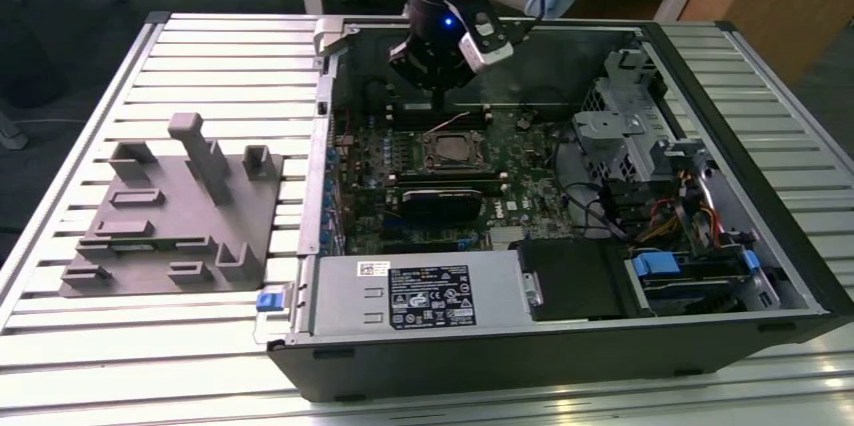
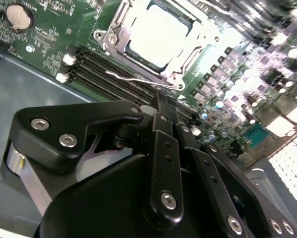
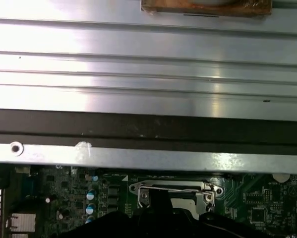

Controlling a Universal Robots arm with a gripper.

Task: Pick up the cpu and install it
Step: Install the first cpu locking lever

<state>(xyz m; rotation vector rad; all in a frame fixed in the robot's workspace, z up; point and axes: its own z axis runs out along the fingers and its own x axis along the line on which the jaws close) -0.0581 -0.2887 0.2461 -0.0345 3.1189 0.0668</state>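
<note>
The cpu (image 2: 158, 34), a pale silvery square, lies inside the metal socket frame (image 2: 185, 59) on the green motherboard (image 1: 534, 196). In the exterior view the same socket (image 1: 451, 147) sits near the middle of the open computer case. My gripper (image 1: 438, 106) hangs just above the board, behind the socket and close to the case's back wall. In the second wrist view the gripper (image 2: 157, 99) has its dark fingers drawn together, shut with nothing between them, a short way from the socket's wire lever (image 2: 133, 78). The first wrist view has the socket frame (image 3: 175, 191) low, partly behind the gripper body.
A grey fixture (image 1: 174, 211) with upright posts rests on the slatted table (image 1: 160, 346) at the exterior view's left. Inside the case stand a grey box with a white label (image 1: 427, 291), a drive cage (image 1: 627, 136) and loose cables (image 1: 694, 216). Memory slots (image 2: 113, 69) border the socket.
</note>
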